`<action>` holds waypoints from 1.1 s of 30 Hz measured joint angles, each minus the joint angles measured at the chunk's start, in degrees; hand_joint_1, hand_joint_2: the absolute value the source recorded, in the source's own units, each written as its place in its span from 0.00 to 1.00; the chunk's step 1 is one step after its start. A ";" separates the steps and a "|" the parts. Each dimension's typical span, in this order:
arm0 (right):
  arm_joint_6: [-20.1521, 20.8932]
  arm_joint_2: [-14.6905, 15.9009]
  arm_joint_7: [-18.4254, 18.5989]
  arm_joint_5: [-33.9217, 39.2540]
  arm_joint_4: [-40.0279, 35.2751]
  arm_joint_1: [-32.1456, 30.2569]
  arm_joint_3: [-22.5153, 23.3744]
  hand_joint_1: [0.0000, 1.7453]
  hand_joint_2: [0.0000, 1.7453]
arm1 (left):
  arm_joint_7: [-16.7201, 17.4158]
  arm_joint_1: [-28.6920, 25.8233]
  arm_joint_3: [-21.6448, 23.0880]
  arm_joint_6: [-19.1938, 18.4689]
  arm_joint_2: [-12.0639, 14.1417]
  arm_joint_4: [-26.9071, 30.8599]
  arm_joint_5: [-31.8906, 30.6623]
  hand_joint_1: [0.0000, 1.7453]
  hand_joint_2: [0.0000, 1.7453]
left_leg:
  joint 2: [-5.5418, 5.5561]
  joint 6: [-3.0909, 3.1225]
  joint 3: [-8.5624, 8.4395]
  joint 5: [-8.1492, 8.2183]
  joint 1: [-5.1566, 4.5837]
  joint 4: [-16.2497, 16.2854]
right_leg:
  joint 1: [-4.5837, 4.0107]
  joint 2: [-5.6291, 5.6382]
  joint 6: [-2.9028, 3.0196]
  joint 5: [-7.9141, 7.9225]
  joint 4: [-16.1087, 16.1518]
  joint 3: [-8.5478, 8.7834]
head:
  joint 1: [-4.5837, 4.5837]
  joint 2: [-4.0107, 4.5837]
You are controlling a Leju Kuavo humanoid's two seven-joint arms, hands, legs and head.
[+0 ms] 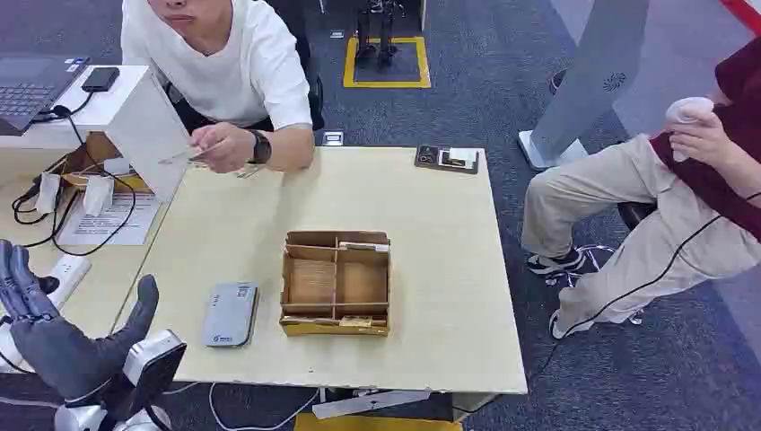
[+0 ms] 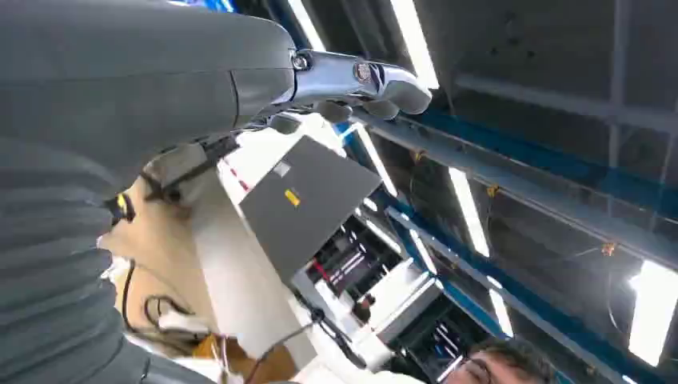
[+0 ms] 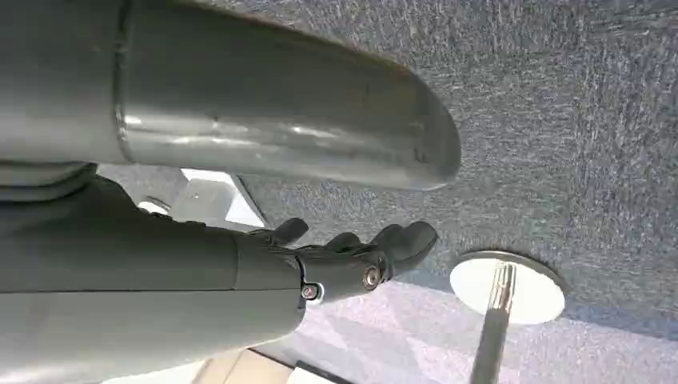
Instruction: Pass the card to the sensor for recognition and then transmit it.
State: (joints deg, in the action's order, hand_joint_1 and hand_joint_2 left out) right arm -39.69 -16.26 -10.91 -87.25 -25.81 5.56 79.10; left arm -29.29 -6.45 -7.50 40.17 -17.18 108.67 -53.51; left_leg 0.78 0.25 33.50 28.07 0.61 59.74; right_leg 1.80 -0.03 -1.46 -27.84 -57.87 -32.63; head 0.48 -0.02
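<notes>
Head view: left hand raised at the near left corner of the bench, palm up, fingers apart, holding nothing. It sits short of the grey card sensor, which lies flat on the bench just left of the cardboard tray.

Card: a thin pale one is pinched in the person's hand at the far left edge of the bench, angled toward the robot (too small to read any print on it). It is well apart from the left hand and from the sensor.

Right wrist view: right hand hangs over grey carpet near a round floor base with a pole; dark fingers loosely extended, nothing in them.

Cardboard tray: divided compartments, a couple of card-like slips along its edges; contents otherwise not clear.

Progress, as judged:
- card not yet received by the robot
- sensor pass not yet done
- onward transfer not yet done

So the task looks to be at its very start, with the left hand placed as if to take the card. Remaining: take card, hold it over the sensor, hand it on
</notes>
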 joint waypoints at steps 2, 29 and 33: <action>0.00 0.09 0.09 0.00 0.17 -0.02 -0.18 0.00 0.00 | 0.06 0.17 -0.28 0.00 0.02 0.33 -1.02 0.00 1.00 | 0.00 0.00 0.00 0.00 0.00 0.00 | 0.00 0.00 0.00 0.00 0.00 0.00 | -0.02 0.00; 0.00 1.46 1.99 -0.50 2.92 0.74 -5.00 0.00 0.00 | 1.94 7.07 -3.01 -0.02 0.52 -3.05 -18.36 0.00 1.00 | -0.01 0.00 -0.01 0.00 0.00 0.00 | 0.00 0.01 0.00 0.00 0.00 -0.02 | -0.02 0.00; 0.00 1.70 2.47 -0.52 3.48 1.07 -5.92 0.00 0.00 | 3.10 8.89 -3.02 -0.04 0.57 -5.34 -20.04 0.00 1.00 | -0.01 0.00 -0.01 0.00 0.00 0.01 | 0.00 0.03 0.01 0.00 0.00 -0.03 | 0.00 0.00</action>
State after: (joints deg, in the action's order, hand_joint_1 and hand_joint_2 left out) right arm -39.69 -14.56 -8.44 -87.78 -22.34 6.63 73.18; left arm -26.18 2.44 -10.51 40.13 -16.61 103.34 -73.55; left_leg 0.78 0.25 33.49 28.07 0.61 59.75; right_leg 1.80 0.00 -1.45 -27.84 -57.87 -32.65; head 0.48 -0.02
